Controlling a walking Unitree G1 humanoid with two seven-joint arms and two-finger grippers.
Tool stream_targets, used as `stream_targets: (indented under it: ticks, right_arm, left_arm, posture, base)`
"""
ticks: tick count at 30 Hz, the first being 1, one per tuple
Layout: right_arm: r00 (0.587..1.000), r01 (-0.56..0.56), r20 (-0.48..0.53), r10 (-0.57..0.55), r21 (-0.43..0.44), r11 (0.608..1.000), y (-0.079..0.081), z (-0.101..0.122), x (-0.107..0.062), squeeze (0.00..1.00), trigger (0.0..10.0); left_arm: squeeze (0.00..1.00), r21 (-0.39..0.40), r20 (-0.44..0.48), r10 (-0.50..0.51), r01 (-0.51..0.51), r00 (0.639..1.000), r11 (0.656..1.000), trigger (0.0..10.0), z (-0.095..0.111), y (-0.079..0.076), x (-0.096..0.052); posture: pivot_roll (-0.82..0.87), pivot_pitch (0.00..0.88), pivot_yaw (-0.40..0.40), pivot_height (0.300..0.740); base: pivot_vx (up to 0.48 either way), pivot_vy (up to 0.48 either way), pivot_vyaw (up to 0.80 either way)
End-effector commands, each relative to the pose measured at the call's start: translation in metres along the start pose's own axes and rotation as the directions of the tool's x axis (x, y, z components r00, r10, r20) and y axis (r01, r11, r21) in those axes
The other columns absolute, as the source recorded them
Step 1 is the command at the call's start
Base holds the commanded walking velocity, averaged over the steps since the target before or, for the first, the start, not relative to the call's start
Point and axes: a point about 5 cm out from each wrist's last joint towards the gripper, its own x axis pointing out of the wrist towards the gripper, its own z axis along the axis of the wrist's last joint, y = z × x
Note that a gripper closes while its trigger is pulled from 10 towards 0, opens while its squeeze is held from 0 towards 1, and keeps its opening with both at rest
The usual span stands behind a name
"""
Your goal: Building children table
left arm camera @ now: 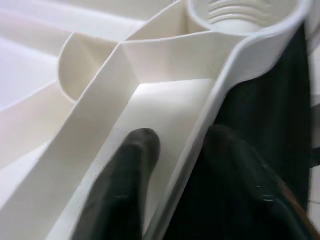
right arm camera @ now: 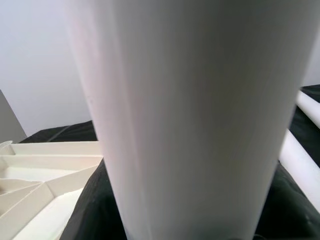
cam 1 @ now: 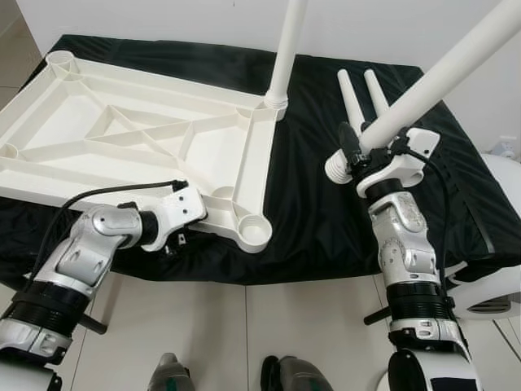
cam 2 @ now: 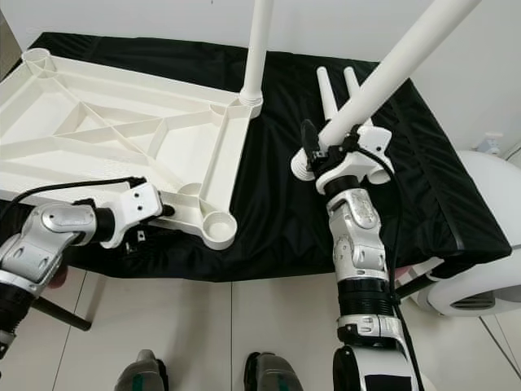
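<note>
**Left eye view: one leg fitted, second in hand, two waiting**

Left eye view, landmark = the upturned white table top (cam 1: 138,134), lying ribbed side up on a black cloth (cam 1: 326,204).

- Done: one white leg (cam 1: 285,49) stands upright in the far corner socket on the table top's right side.
- In hand: right gripper (cam 1: 364,151) is clenched round a second leg (cam 1: 444,77), near its threaded end. That leg is tilted, held in the air off the table top's right edge, not in any socket.
- Left gripper (cam 1: 175,236) is at the table top's near edge. In the left wrist view its fingers (left arm camera: 127,175) straddle the rim wall, one inside, one outside; looks like a bracing grasp on the table top.
- Empty near-right socket (cam 1: 255,232) sits just beside the left gripper; likely the target for the held leg.
- Waiting: two spare legs (cam 1: 362,98) lie on the cloth, to the right of the table top, beyond the right gripper.
- Left-side sockets (cam 1: 59,59) are empty.

Judgement: roughly a quarter through; three legs left to seat, then turning it upright.
</note>
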Motion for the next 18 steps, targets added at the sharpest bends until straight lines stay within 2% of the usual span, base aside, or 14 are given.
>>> stream_targets:
  ticks: [1,4,5,7,8,9,10,14,17,18]
  right_arm:
    - [1.0,0.012,0.018,-0.011,-0.009,1.0,-0.003,0.004,0.002,0.0,10.0]
    - [1.0,0.011,0.018,-0.011,-0.009,1.0,-0.003,0.004,0.002,0.0,10.0]
    - [1.0,0.012,0.019,-0.012,-0.009,1.0,-0.003,0.004,0.002,0.0,10.0]
    - [1.0,0.013,0.019,-0.013,-0.01,1.0,-0.003,0.004,0.002,0.0,10.0]
    - [1.0,0.015,0.02,-0.015,-0.01,1.0,-0.003,0.004,0.002,0.0,10.0]
    - [1.0,0.015,0.02,-0.015,-0.01,1.0,-0.003,0.004,0.002,0.0,10.0]
    - [1.0,0.016,0.021,-0.015,-0.01,1.0,-0.003,0.004,0.002,0.0,10.0]
    - [1.0,0.018,0.021,-0.018,-0.011,1.0,-0.003,0.004,0.002,0.0,10.0]
    - [1.0,0.02,0.02,-0.02,-0.008,1.0,-0.003,0.004,0.002,0.0,10.0]
    - [1.0,0.02,0.02,-0.02,-0.008,1.0,-0.003,0.004,0.002,0.0,10.0]
  left_arm:
    - [0.0,-0.012,0.01,-0.04,0.041,0.999,0.999,0.0,0.0,-0.008,0.01]
    - [0.0,-0.007,0.018,-0.038,0.038,0.999,0.999,0.0,0.003,-0.008,0.013]
    - [0.0,-0.004,0.029,-0.039,0.039,0.999,0.999,0.6,0.006,-0.009,0.017]
    - [0.0,-0.002,0.036,-0.04,0.04,0.999,0.999,0.6,0.008,-0.009,0.019]
    - [0.0,0.007,0.053,-0.047,0.047,0.997,0.999,5.7,0.012,-0.012,0.026]
    - [0.0,0.007,0.053,-0.047,0.047,0.997,0.999,5.7,0.012,-0.012,0.026]
    - [0.0,0.004,0.057,-0.044,0.044,0.997,0.999,10.0,0.014,-0.013,0.029]
    - [0.0,0.001,0.072,-0.027,0.027,0.997,1.0,10.0,0.019,-0.014,0.038]
    - [0.0,-0.01,0.084,0.075,-0.075,0.994,0.997,10.0,0.027,-0.007,0.054]
    - [0.0,-0.01,0.084,0.075,-0.075,0.994,0.997,10.0,0.027,-0.007,0.054]
  posture:
    - [0.04,0.075,-0.071,0.74]
    - [0.04,0.075,-0.071,0.74]
    - [0.03,0.076,-0.067,0.74]
    - [0.03,0.076,-0.067,0.74]
    - [0.03,0.075,-0.065,0.74]
    - [0.03,0.075,-0.065,0.74]
    - [0.03,0.075,-0.065,0.74]
    - [0.03,0.075,-0.065,0.74]
    - [0.03,0.075,-0.066,0.74]
    - [0.03,0.075,-0.066,0.74]
  base:
    - [0.0,0.0,0.0]
    - [0.0,0.0,0.0]
    - [0.0,0.0,0.0]
    - [0.0,0.0,0.0]
    - [0.0,0.0,0.0]
    - [0.0,0.0,0.0]
    - [0.0,0.0,0.0]
    - [0.0,0.0,0.0]
    - [0.0,0.0,0.0]
    - [0.0,0.0,0.0]
